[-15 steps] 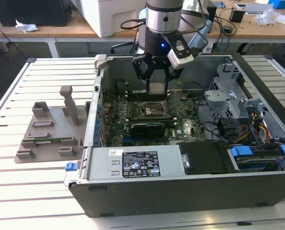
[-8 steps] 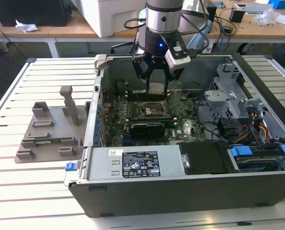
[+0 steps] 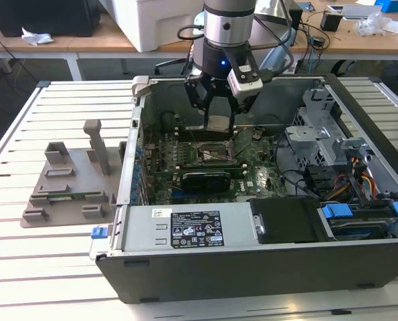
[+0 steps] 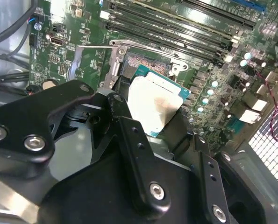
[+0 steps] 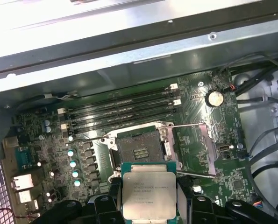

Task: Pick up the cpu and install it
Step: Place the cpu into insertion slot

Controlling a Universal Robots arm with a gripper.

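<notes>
Evidently the cpu [image 5: 148,198] was in the air, not yet seated. It hung flat with its silvery top up, pinched by two opposite edges between the dark fingers [image 5: 184,198] of the gripper [image 3: 220,118]. The pincer was set wide on the chip and on nothing else. An edge grip of that kind probably kept the underside clear of any touch and the chip level for lowering.

Just beside it in the first wrist view lay the socket [image 5: 139,149]. Its contact field was bare and its metal load plate [image 5: 192,145] was swung open to one side, which left the opening free to receive the chip. In the exterior view the cpu hovered above that socket, near but apart from it, and seemed slightly off from directly overhead.

Around the socket spread the green motherboard [image 5: 59,154], with the memory slots [image 5: 124,109] on the socket's far side. The board sat in the open computer case [image 3: 252,271], which rested on a slatted table [image 3: 25,274]. A grey tray [image 3: 71,184] with upright posts stood well apart, toward the exterior view's left.
</notes>
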